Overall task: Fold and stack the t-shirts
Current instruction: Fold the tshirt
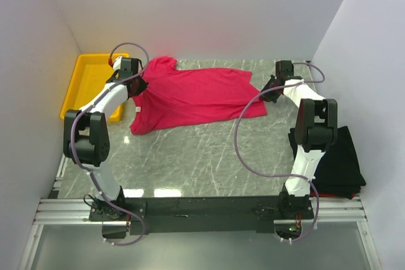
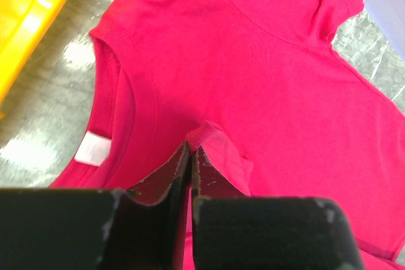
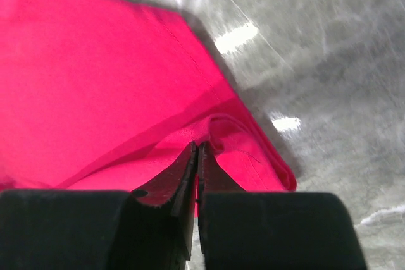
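Note:
The crimson-pink t-shirt (image 1: 196, 96) lies spread across the back of the marble table, folded lengthwise, with its collar toward the left. My left gripper (image 1: 140, 86) is at the collar end. In the left wrist view the left gripper (image 2: 191, 147) is shut on a raised pinch of the pink t-shirt (image 2: 253, 61), just right of the neckline and its white label (image 2: 93, 148). My right gripper (image 1: 269, 90) is at the shirt's right end. The right wrist view has it (image 3: 197, 145) shut on a fold of the pink cloth (image 3: 95, 74) near the hem corner. The black t-shirt (image 1: 338, 162) lies folded at the table's right edge.
A yellow plastic tray (image 1: 85, 77) stands at the back left, close to my left arm, and its edge also shows in the left wrist view (image 2: 25, 17). White walls close in the back and both sides. Bare marble table (image 1: 209, 156) stretches in front of the pink shirt.

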